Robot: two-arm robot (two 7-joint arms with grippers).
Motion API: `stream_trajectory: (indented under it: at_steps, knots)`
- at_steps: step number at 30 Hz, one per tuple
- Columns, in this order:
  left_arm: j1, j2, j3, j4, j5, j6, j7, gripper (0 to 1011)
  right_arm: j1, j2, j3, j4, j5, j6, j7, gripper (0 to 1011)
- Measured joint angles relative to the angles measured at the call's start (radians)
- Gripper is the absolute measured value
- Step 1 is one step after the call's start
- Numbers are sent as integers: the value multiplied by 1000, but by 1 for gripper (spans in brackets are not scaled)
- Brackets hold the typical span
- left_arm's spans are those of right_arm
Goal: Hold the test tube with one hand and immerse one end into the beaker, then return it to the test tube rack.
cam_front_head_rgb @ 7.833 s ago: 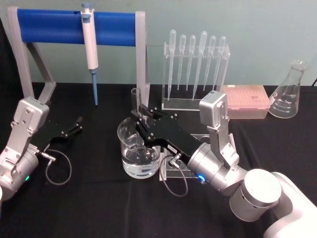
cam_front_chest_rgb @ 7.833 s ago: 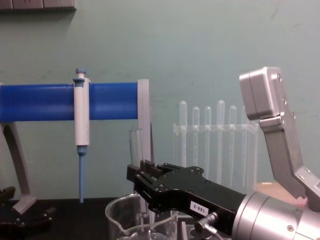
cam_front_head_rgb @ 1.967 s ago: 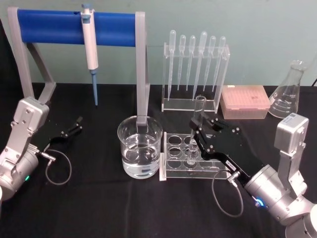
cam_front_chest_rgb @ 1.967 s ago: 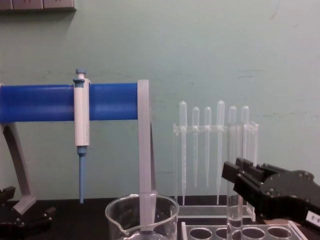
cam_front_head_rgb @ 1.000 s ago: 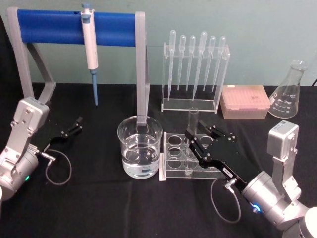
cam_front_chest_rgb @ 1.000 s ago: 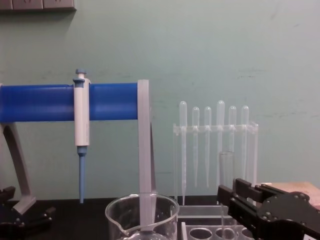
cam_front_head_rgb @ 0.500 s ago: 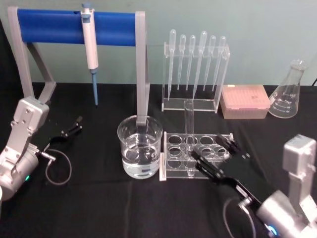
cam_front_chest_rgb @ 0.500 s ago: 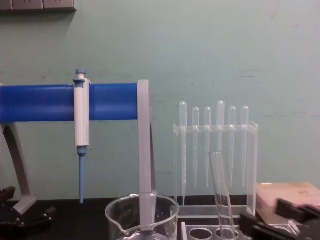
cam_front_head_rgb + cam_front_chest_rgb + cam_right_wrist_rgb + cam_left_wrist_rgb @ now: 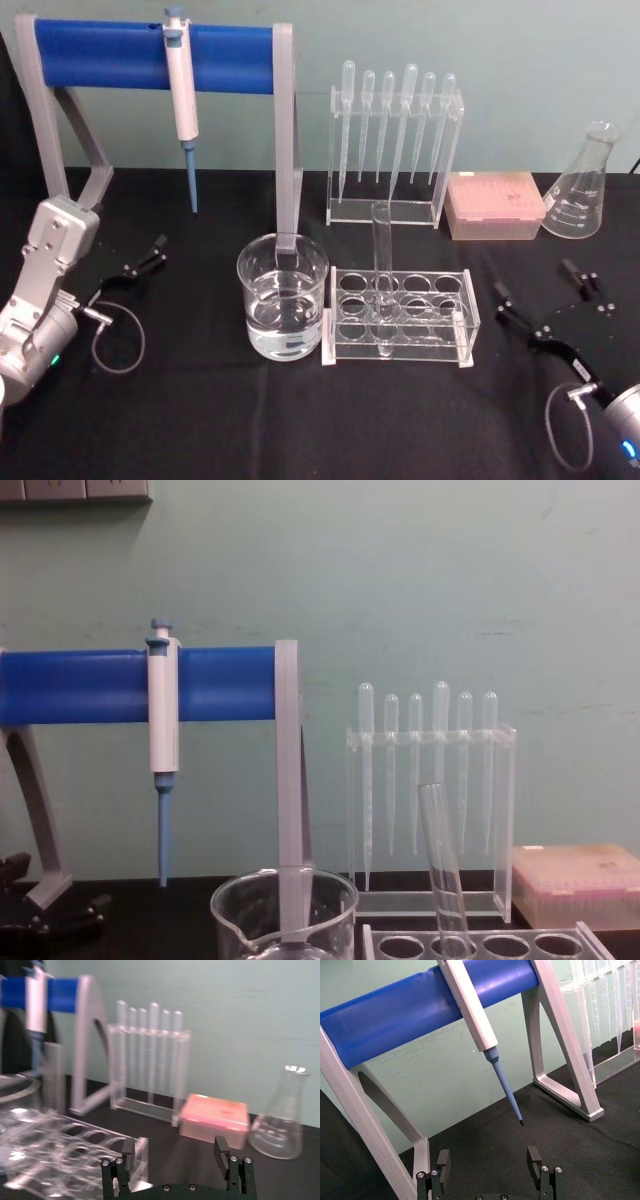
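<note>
Clear glass test tube [image 9: 381, 262] stands tilted in a hole of the transparent tube rack [image 9: 400, 318], just beside the water-filled beaker [image 9: 283, 310] on the black counter [image 9: 200, 420]. Right claw [image 9: 545, 295], jaws spread and empty, lies apart from the rack on its right. Left claw [image 9: 143, 262], also spread, rests at far left below the pipettor [image 9: 181, 95].

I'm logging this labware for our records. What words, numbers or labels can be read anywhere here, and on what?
None can be read.
The conical flask bears printed graduation marks, too small to read.
The pipettor, beaker and pink box show no legible writing.
</note>
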Motion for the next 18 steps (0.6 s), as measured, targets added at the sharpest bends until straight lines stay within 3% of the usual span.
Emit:
stream_trajectory:
  at_steps: [7, 11, 12, 14, 15, 18]
  knots:
    - [0, 0, 0, 0, 0, 0, 0, 1000, 76, -11, 10, 65, -102, 25, -57, 1002]
    - [0, 0, 0, 0, 0, 0, 0, 1000, 119, -20, -17, 95, -194, 56, -99, 1002]
    - [0, 0, 0, 0, 0, 0, 0, 1000, 136, -24, -34, 108, -245, 69, -119, 1002]
    - [0, 0, 0, 0, 0, 0, 0, 1000, 152, -27, -51, 122, -294, 81, -139, 1002]
    - [0, 0, 0, 0, 0, 0, 0, 1000, 165, -30, -69, 135, -342, 92, -159, 1002]
    - [0, 0, 0, 0, 0, 0, 0, 1000, 183, -34, -90, 152, -409, 108, -186, 1002]
